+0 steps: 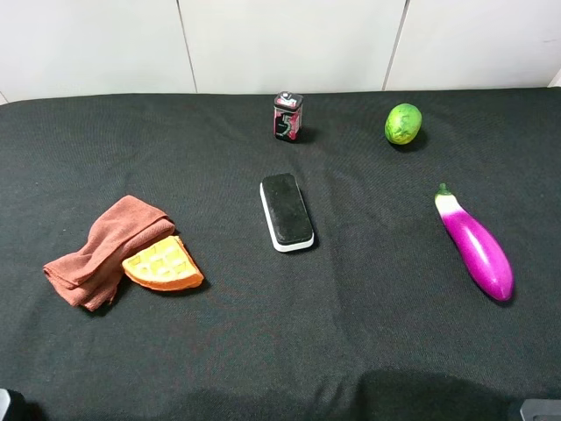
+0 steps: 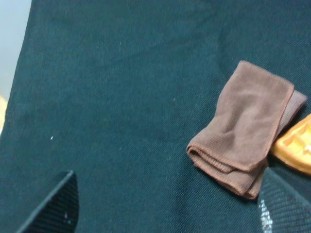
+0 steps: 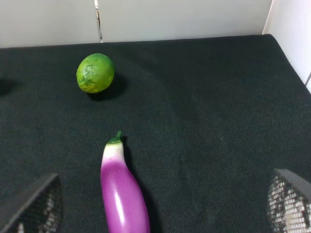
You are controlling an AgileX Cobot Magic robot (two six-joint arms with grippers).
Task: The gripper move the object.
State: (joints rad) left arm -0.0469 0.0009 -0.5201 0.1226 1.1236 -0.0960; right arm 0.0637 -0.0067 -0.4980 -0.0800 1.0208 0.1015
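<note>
A soft, folded rust-brown cloth towel lies on the black fabric-covered table, toward the left side as seen from the high camera. It rests flat, loosely folded into a long strip with its layered edges showing at one end. An orange waffle-patterned wedge sits right against the towel's edge, touching it.

The left gripper hangs above the table with its dark textured fingers spread wide. Nothing lies between them. The towel sits near one fingertip but is not held. In the high view neither arm reaches over the work area.

The right gripper also has its fingers well apart, and they grip nothing. Below it lies a glossy purple eggplant with a white neck and green stem, with a round green lime further back, well apart from it.

At the table's centre lies a flat black oblong eraser-like block with a white rim. Behind it, near the pale wall panels, stands a small upright dark container with red markings. All these items are well apart from the towel.
</note>
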